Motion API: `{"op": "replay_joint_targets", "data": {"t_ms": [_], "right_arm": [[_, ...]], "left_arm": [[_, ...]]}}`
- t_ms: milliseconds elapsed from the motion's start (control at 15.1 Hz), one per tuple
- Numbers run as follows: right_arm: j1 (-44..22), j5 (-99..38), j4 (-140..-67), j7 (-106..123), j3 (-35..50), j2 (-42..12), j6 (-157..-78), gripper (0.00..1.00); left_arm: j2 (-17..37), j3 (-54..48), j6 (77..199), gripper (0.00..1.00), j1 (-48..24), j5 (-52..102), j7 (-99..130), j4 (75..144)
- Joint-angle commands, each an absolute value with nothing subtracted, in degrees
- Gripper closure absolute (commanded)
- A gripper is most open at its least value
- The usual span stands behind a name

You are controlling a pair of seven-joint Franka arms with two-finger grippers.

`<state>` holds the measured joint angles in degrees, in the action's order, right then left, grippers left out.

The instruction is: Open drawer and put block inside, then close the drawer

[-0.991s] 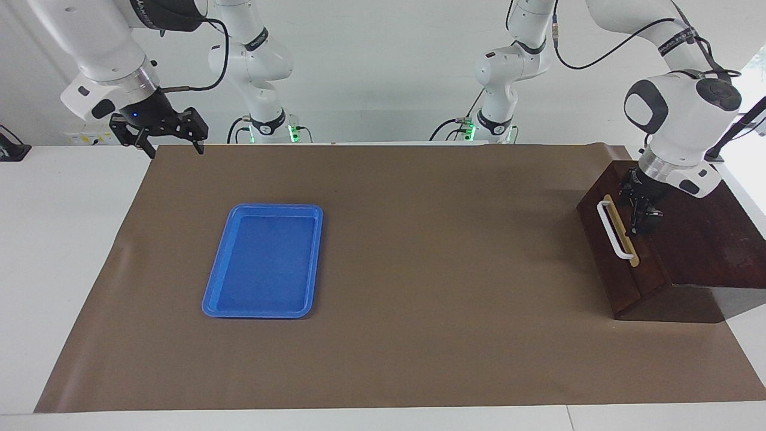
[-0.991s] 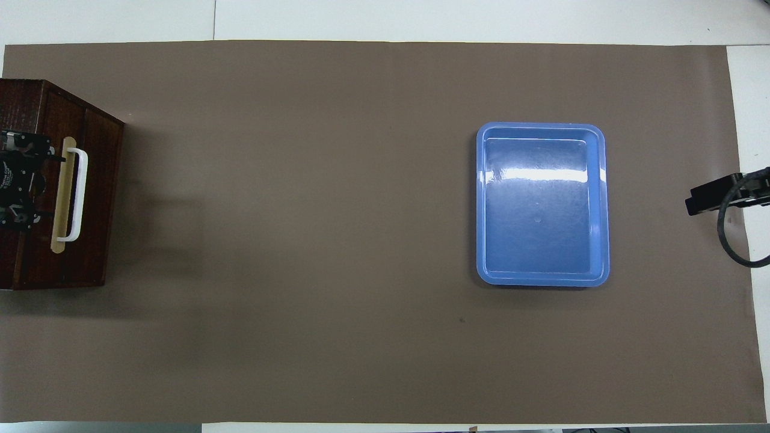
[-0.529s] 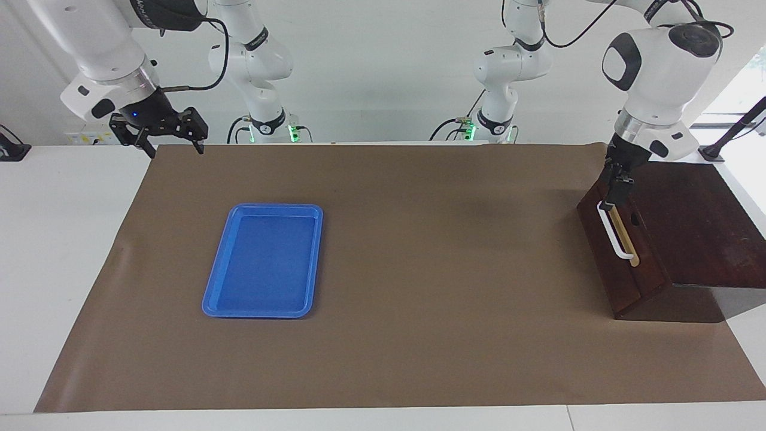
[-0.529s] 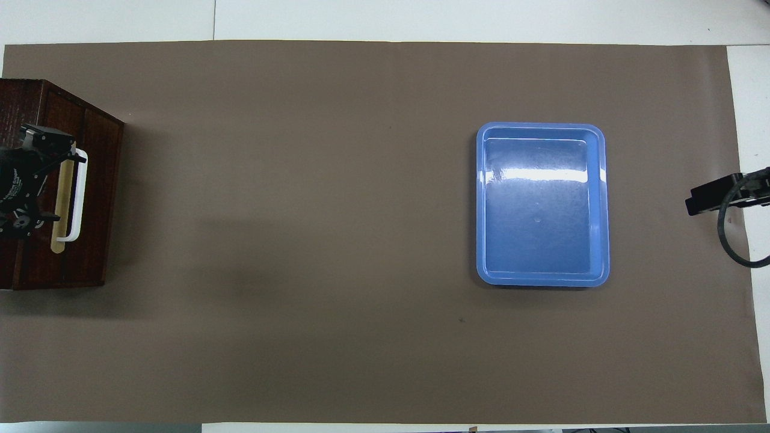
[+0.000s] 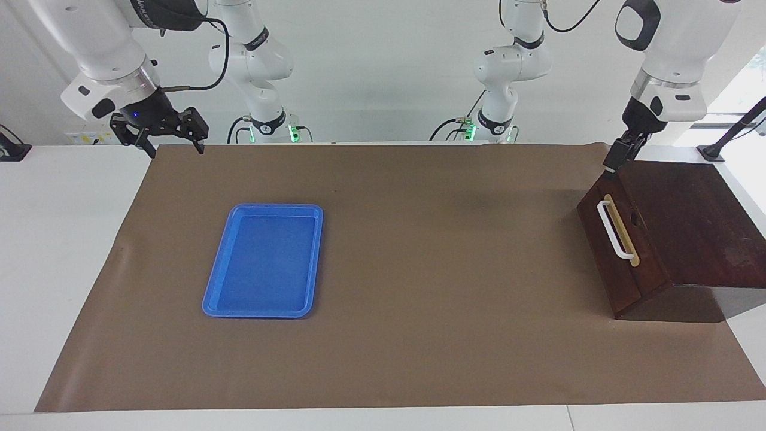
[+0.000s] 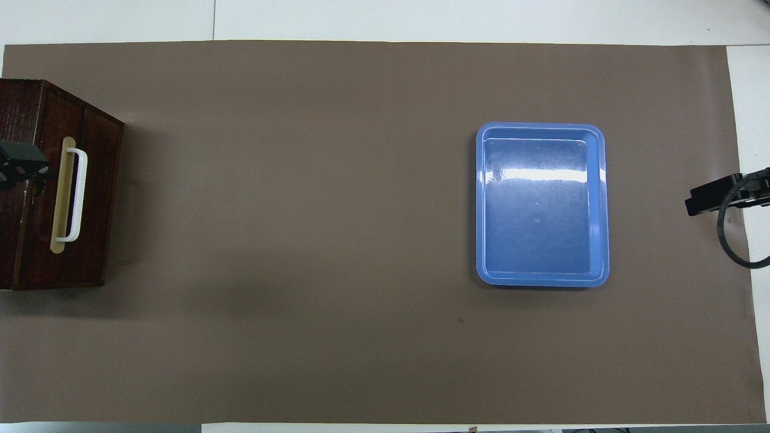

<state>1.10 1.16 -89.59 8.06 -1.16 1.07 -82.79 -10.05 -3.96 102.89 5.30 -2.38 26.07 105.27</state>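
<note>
The dark wooden drawer (image 5: 601, 254) sits pushed in, flush with its box (image 5: 688, 221), at the left arm's end of the table. Its white bar handle (image 5: 613, 230) on the tan strip is free; it also shows in the overhead view (image 6: 77, 193). My left gripper (image 5: 616, 157) hangs in the air over the box, behind the handle; only its tip (image 6: 21, 165) shows from overhead. My right gripper (image 5: 173, 148) is open and empty, raised over the mat's edge at the right arm's end, where that arm waits. The yellow block is out of view.
A flat blue tray (image 5: 263, 260) lies empty on the brown mat (image 5: 419, 269) toward the right arm's end, also seen from overhead (image 6: 541, 204). The mat covers most of the white table (image 5: 54, 239).
My left gripper has lifted off the box top beside the handle. The drawer, tray and right arm have not moved.
</note>
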Motion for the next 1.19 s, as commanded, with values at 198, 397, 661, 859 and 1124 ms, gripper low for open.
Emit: {"op": "replay_joint_targets", "data": {"t_ms": [198, 397, 661, 859, 1124], "right_arm": [[1.4, 1.8, -89.9, 7.6, -0.9, 1.7, -82.4, 0.0], [1.3, 1.8, -89.9, 7.6, -0.9, 1.8, -82.5, 0.0], [1.4, 1.8, -89.9, 7.6, -0.9, 1.8, -82.4, 0.0], [1.4, 1.8, -89.9, 7.6, -0.9, 1.8, -82.4, 0.0], [1.4, 1.8, -90.0, 7.6, -0.9, 1.8, -82.4, 0.0]], "left_arm": [[-11.2, -3.3, 96.7, 0.0, 5.9, -0.5, 9.3, 105.4], [-11.9, -3.8, 93.7, 0.0, 5.0, -0.5, 3.5, 105.6], [-12.7, -4.5, 92.3, 0.0, 1.9, -0.5, 4.0, 105.6], [-11.3, -5.0, 92.9, 0.0, 0.4, -0.6, 4.3, 103.8], [-0.4, -5.2, 86.4, 0.0, 0.4, -0.7, 3.7, 89.8]]}}
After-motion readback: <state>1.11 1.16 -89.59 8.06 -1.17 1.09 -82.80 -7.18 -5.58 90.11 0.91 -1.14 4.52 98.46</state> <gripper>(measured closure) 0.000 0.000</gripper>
